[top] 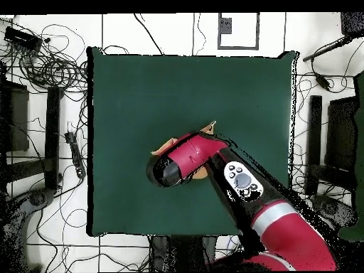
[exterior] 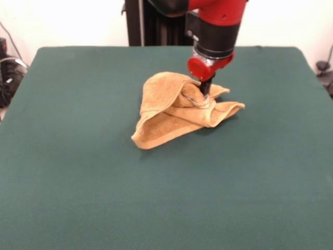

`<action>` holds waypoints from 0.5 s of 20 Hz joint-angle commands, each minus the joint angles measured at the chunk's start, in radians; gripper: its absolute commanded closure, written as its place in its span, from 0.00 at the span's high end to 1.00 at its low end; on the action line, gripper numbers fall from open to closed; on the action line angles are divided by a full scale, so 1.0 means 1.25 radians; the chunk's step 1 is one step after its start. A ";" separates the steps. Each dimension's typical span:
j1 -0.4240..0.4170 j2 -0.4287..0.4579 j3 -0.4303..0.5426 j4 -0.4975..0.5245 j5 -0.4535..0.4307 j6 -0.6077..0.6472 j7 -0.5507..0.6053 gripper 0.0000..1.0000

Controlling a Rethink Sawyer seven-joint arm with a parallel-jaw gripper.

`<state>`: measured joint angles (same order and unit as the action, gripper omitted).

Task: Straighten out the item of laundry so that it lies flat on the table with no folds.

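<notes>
The golden-orange towel lies crumpled in a tented heap slightly behind the middle of the green table. One fold rises at the heap's left, and an open flap points to the front left. My gripper comes down from above into the heap's upper right part and is shut on the cloth there. Its tips are buried in the folds. In the overhead view the red arm covers most of the towel. Only orange corners show past the arm, on the table.
The arm's red and black wrist hangs over the towel's far side. The black pedestal stands behind the table's far edge. Cables and black equipment lie on the floor around the table.
</notes>
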<state>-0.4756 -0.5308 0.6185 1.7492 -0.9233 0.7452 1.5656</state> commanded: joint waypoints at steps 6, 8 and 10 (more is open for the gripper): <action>-0.117 0.006 0.042 0.062 -0.050 0.061 -0.400 0.00; -0.117 0.010 0.043 0.060 -0.051 0.059 -0.404 0.00; -0.124 0.010 0.044 0.061 -0.049 0.059 -0.417 0.00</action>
<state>-0.6243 -0.5455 0.6289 1.7734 -0.9241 0.7454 1.3996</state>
